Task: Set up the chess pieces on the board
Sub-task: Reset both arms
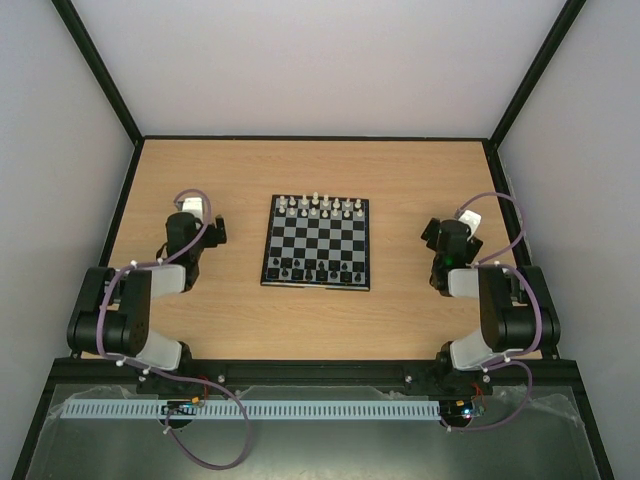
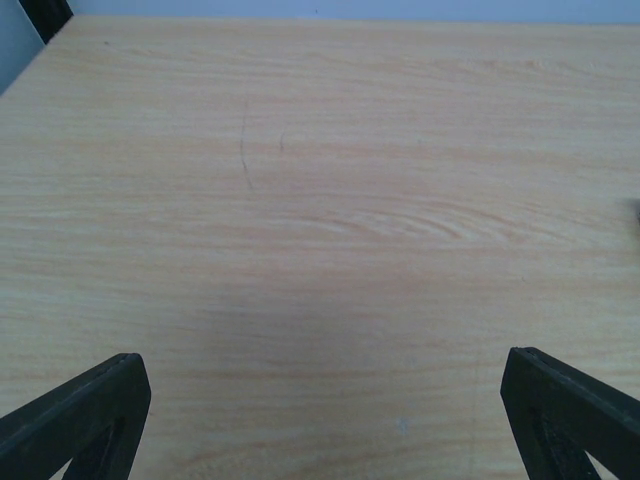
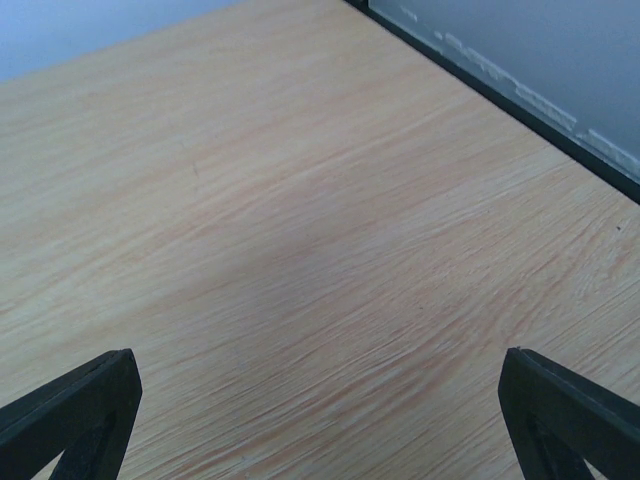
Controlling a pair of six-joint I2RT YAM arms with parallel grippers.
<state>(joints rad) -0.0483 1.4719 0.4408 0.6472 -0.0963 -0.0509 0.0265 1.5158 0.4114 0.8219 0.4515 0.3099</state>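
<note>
The left gripper (image 2: 325,380), at 9 o'clock from the board (image 1: 316,243), and the right gripper (image 3: 320,380), at 3 o'clock, both stand with fingers wide apart above the table (image 1: 400,300), holding nothing. The board lies flat mid-table. Dark pieces (image 1: 310,268) stand on its 6 o'clock rows and white pieces (image 1: 316,205) on its 12 o'clock rows.

Surface (image 1: 230,310): light wood-grain laminate, black edging all round. One thin dark scratch (image 2: 245,150) in the grain. Enclosure: plain pale walls (image 1: 320,60) at back and both sides, black frame struts (image 1: 98,70) running up from the far corners. Near edge: black rail (image 1: 320,368), then a white slotted strip (image 1: 320,410) over a grey, shiny panel (image 1: 320,450). Light even and diffuse; only soft shadows on the wood.
</note>
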